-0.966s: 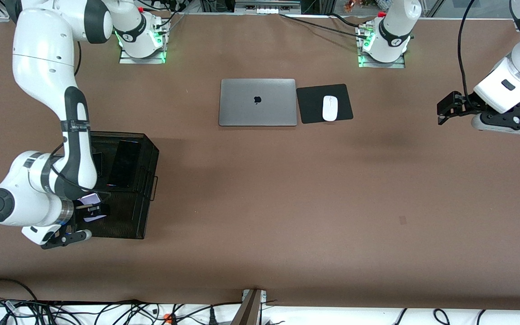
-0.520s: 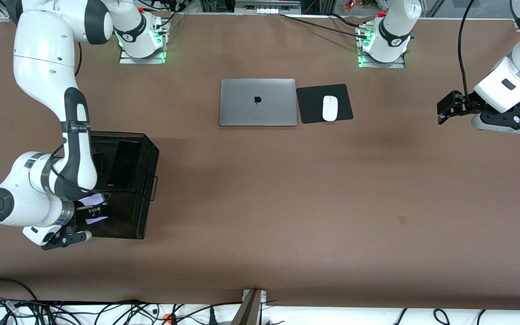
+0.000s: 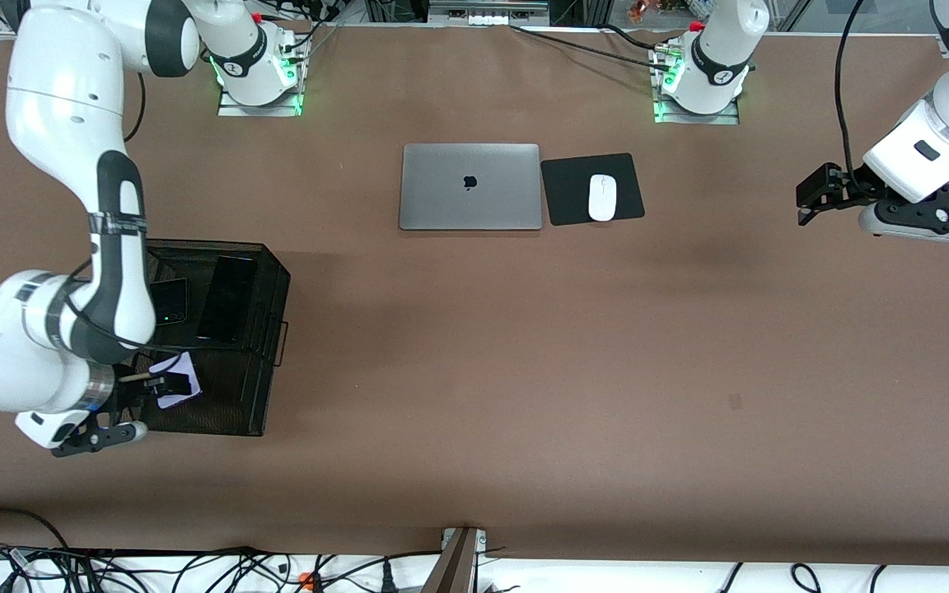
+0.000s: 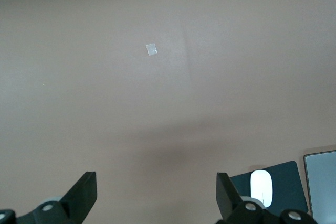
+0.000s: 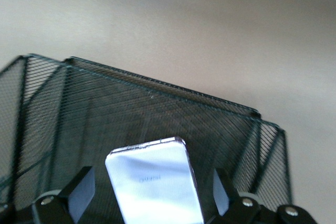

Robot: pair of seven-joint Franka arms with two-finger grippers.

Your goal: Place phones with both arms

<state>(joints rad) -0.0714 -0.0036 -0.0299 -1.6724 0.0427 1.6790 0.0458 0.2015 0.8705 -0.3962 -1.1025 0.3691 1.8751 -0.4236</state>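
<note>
We see the right gripper (image 3: 168,385) low over the end of the black wire-mesh basket (image 3: 264,329) that lies nearer the front camera, at the right arm's end of the table. Its fingers (image 5: 79,190) stand spread wide on either side of the small squarish pale lavender-white flip phone (image 5: 155,182), with a gap showing on each side in the right wrist view, so they grip nothing. That phone (image 3: 174,379) lies in the basket.

The left gripper (image 3: 808,198) hangs over bare brown tabletop (image 3: 524,371) at the left arm's end, where that arm waits. Its fingers (image 4: 81,195) are spread wide and hold nothing.

We count three phones, all in the basket: the pale one, a long slim black slab phone (image 3: 227,298) farther from the front camera, and beside it a small squarish black flip phone (image 3: 170,301), partly hidden by the right arm.

We count one basket, one closed silver laptop (image 3: 470,187), one black mouse pad (image 3: 569,189) just beside it, and one white mouse (image 3: 601,198) on the pad.
</note>
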